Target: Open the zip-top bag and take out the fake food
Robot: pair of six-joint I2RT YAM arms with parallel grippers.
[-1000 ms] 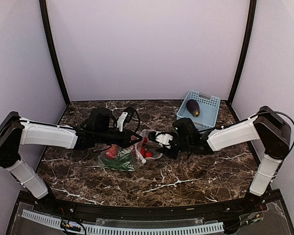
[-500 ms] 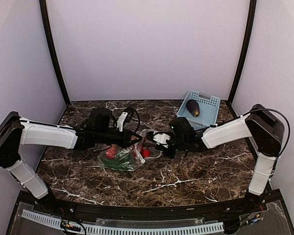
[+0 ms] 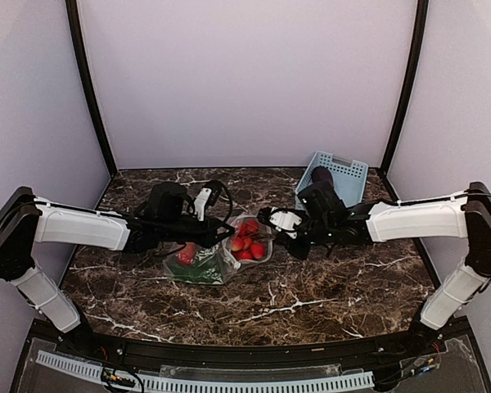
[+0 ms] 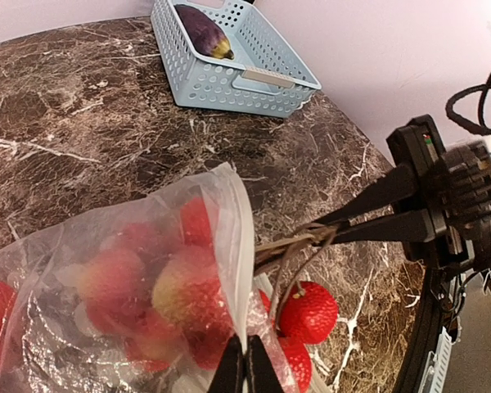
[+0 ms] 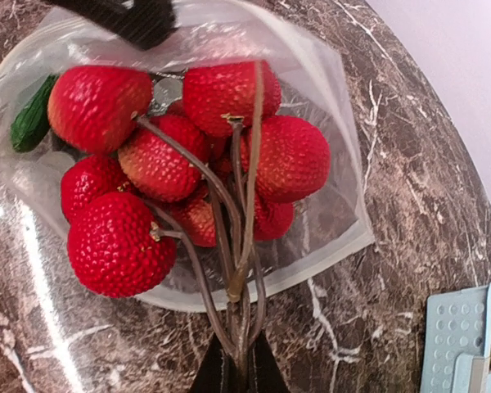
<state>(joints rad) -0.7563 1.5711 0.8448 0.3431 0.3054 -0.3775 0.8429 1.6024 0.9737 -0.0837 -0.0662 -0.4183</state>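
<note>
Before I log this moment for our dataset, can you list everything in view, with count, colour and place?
zip-top bag: 1, clear, mid-table, mouth facing the right arm
berry cluster: 1, red on brown stems, at the bag's mouth, partly out
green piece: at least 1, dark green, inside the bag
red piece with green top: 1, inside the bag, at its left end
eggplant: 1, dark purple, in the basket
basket: 1, light blue, far right of the table
table: 1, dark marble
left gripper: 1, black, shut on the bag's edge
right gripper: 1, black, shut on the cluster's stems
</note>
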